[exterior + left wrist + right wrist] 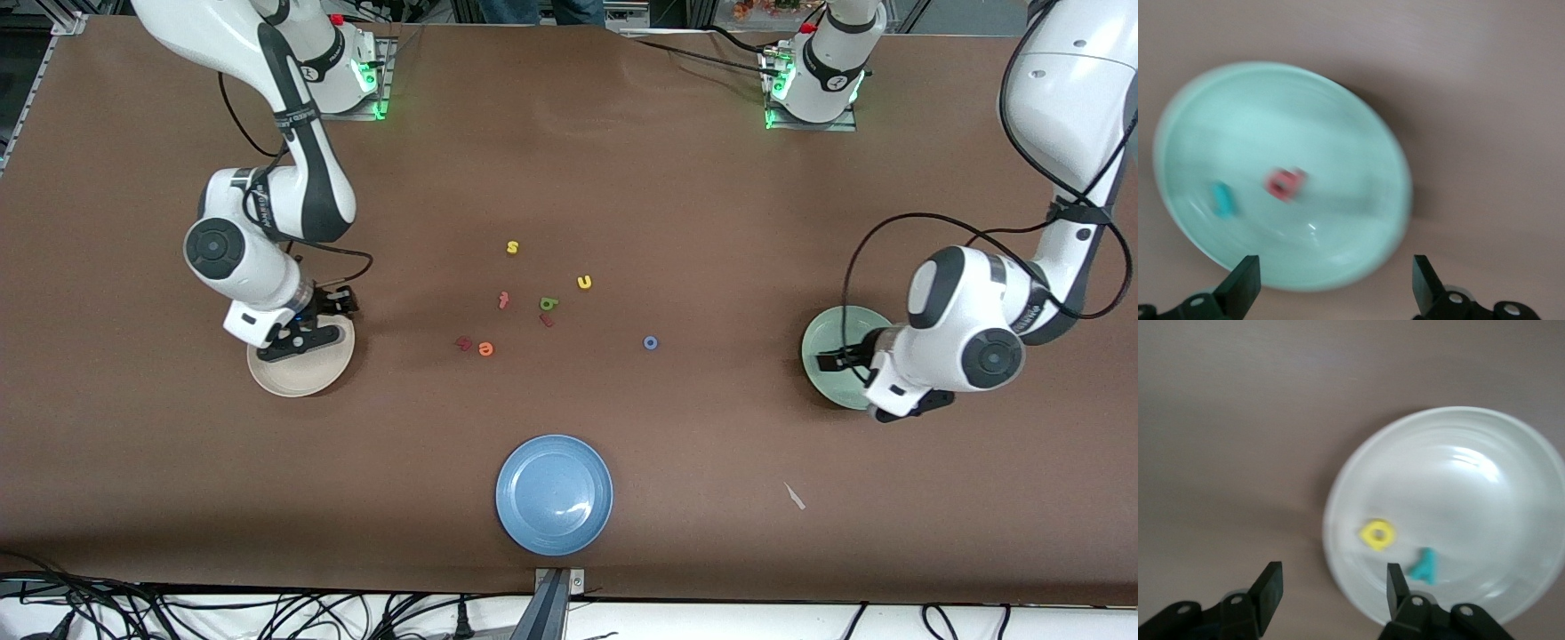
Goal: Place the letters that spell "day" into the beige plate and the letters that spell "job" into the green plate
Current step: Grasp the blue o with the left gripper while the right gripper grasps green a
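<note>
My left gripper (1333, 283) hangs open over the rim of the green plate (1305, 107), nothing between its fingers. In that plate lie a short teal "j" (1223, 199) and a pinkish-red letter (1286, 183). My right gripper (1333, 587) is open over the edge of the beige plate (1471, 493), which holds a yellow rounded letter (1377, 535) and a teal "y" (1425, 565). In the front view the blue ring "o" (650, 342) and the green letter (548, 304) lie on the table between the beige plate (293, 384) and the green plate (827, 338).
Mid-table lie a yellow "s" (512, 247), a yellow "u" (584, 282), a red "t" (503, 300), an orange "e" (484, 348) and two dark red letters (463, 342). A blue plate (554, 494) sits nearer the front camera. A small white scrap (794, 496) lies beside it.
</note>
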{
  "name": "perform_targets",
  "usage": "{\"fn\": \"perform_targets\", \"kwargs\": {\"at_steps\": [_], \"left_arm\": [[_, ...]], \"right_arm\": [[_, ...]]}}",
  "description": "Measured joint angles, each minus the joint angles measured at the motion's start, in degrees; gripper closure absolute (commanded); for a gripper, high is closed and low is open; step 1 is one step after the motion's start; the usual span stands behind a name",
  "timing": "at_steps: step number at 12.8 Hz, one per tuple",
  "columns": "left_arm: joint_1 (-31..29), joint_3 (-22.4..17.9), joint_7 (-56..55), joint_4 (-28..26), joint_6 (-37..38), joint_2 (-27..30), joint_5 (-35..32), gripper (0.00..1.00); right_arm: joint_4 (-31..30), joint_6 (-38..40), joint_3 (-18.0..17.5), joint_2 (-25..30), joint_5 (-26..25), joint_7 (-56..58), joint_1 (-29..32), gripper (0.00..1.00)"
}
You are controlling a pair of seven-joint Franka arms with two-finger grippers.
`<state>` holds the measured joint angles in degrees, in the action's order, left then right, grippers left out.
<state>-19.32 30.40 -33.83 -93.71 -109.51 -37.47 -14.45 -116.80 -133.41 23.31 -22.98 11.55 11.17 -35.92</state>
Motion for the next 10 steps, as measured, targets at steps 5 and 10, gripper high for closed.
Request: {"fn": "perform_targets", "kwargs": {"at_steps": [5, 10], "left_arm": [[8.0, 6.6, -22.0, -0.4, -4.8, -0.1, 0.0, 0.14], [17.9, 3.1, -35.8, -1.0, -19.7, -5.8, 0.0, 0.14]], "right_arm": [[2.2, -0.3, -10.5, 0.2, 0.1, -20.3, -1.2, 0.29], [4.8, -0.7, -12.1, 0.0, 0.1, -34.4, -6.5, 0.29]]}}
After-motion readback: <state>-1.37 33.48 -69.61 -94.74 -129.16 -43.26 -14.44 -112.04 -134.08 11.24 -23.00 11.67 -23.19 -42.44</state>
